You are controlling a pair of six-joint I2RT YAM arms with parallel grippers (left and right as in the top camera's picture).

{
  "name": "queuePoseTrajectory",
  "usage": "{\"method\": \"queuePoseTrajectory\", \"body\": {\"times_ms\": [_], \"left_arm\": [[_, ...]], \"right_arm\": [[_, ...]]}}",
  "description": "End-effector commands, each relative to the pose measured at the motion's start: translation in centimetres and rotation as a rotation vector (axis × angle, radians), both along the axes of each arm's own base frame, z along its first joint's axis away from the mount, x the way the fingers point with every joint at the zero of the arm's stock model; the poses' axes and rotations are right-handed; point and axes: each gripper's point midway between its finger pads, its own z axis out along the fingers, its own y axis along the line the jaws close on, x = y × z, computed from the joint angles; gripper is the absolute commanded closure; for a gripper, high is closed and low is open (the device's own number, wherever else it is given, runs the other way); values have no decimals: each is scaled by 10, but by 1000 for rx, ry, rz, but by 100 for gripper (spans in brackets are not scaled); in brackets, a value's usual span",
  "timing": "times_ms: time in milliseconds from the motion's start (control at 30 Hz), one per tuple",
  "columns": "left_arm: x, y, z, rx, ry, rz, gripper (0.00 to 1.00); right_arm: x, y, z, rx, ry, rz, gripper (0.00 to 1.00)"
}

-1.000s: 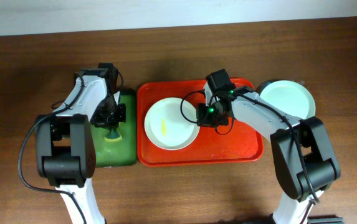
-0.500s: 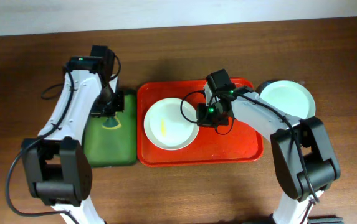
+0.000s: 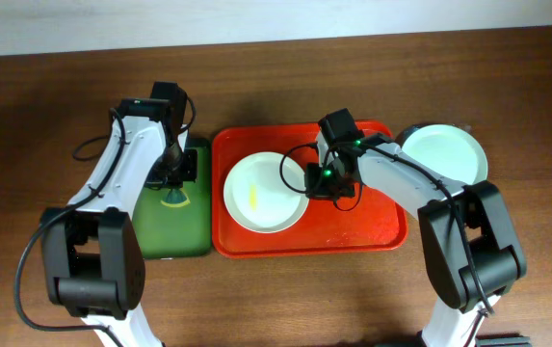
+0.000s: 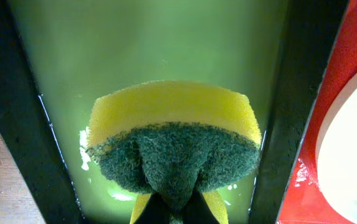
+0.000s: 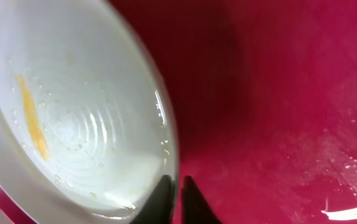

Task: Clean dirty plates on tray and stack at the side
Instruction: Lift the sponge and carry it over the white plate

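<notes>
- Overhead: the white plate (image 3: pixel 256 193) lies flat on the left half of the red tray (image 3: pixel 372 226), whose long axis runs left to right.
- The plate is round and has no long axis, but its yellow smear (image 3: pixel 253 196) runs roughly top to bottom of the frame.
- The right gripper (image 3: pixel 322 180) sits at the plate's right rim.
- The left gripper (image 3: pixel 173 191) is over the green tray (image 3: pixel 165 236), just left of the red one.
- A pale plate (image 3: pixel 446 154) rests on the table (image 3: pixel 44 116) by the red tray's upper right corner.
- Left wrist: the jaws pinch the sponge (image 4: pixel 172 137) by its dark scouring side. Its long axis runs left to right, with the yellow face toward the top, above the wet green floor.
- Right wrist: the jaws are nearly together at bottom centre, nipping the plate's rim.
- Judgement: scrubbing this plate is the step in hand. Next, the sponge must travel right onto the smear while the right gripper steadies the plate.
</notes>
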Motion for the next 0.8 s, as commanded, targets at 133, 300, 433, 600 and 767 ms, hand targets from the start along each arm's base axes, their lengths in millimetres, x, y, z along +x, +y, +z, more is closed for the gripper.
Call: {"method": "queuePoseTrajectory", "body": {"times_ms": [133,300,433,600,767], "left_arm": [[2,3,-6,14,-3,-3,100],[1,7,-5,37,-2,-3,100],[3,18,-3,100,-17,42,100],[3,26,5,119,-12,57,100],[24,18,75,-16,-83,149,100]], "right_arm": [[-5,2,-4,-6,34,-28,96],[-5,2,-4,-7,33,-27,96],[-5,2,-4,-7,33,-27,96],[-5,2,-4,-7,32,-27,96],[-4,2,-4,-5,29,-28,96]]}}
